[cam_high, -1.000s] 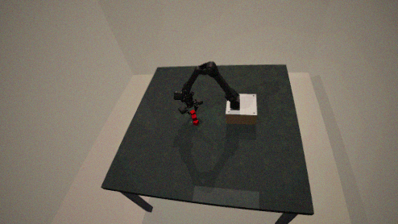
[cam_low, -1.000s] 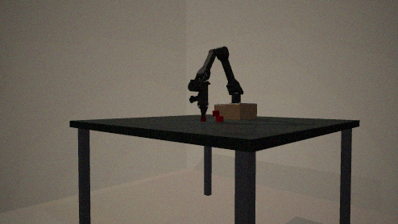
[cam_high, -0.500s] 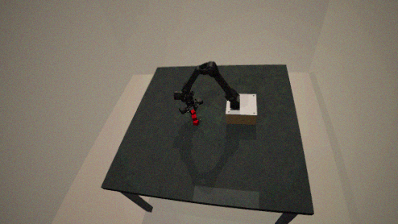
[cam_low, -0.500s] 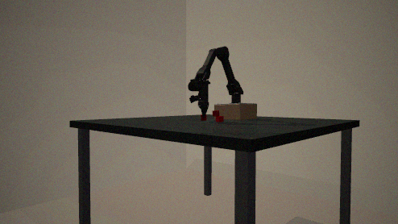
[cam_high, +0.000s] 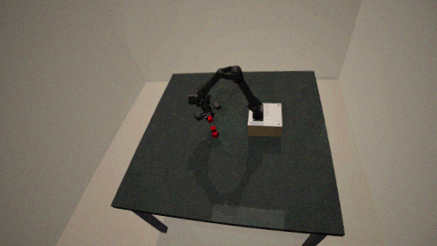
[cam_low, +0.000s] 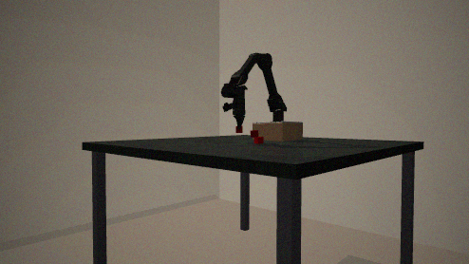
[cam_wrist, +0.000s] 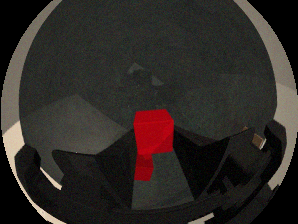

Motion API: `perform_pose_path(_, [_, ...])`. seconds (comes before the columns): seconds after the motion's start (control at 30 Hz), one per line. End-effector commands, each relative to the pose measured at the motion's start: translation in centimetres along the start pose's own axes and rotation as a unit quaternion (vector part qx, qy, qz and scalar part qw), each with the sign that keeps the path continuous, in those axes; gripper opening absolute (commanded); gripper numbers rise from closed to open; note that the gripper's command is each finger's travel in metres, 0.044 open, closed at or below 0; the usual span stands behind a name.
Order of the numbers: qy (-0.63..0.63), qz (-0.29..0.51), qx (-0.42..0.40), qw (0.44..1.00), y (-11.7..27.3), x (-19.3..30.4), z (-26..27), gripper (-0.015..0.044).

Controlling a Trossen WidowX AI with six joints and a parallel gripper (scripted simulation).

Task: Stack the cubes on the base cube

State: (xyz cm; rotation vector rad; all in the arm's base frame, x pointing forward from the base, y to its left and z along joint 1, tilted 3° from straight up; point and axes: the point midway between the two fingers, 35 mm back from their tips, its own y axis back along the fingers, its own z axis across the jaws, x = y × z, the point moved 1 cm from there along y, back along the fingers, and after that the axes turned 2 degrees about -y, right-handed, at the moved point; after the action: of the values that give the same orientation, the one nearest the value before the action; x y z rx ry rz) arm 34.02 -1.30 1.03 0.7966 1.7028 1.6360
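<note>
Second placement judged in hand: one loose cube, the placed cube, is seen resting off-centre on the base cube, and the other, the held cube, is gripped by the gripper. The held cube is seen raised above the table, to one side of the pair. In the wrist view only part of the red pair shows past the held cube; its two members cannot be told apart there with certainty. For the next move, carriage at a safe height over the placed cube is called for, then alignment above the diagonally opposite top corner, with the held cube kept level and its centre inside the base's top. A slow vertical descent, release and straight withdrawal should follow. The chief obstacle is judged to be the placed cube: it could be nudged by a fingertip or by the load, and the small gap lost. The pale-topped box under the arm stands apart from the pair and is not expected to interfere. Exact corner offset: not readable at this scale.
</note>
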Motion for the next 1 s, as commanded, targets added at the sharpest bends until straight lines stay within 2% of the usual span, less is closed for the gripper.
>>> perform_pose_path(0.0, [-0.002,-0.002,-0.001,1.000,1.2,-0.1,0.1,0.0105])
perform_pose_path(0.47, [-0.002,-0.002,-0.001,1.000,5.5,0.2,-0.2,0.0105])
perform_pose_path(0.97, [-0.041,0.000,-0.002,0.999,5.2,4.0,1.2,0.0105])
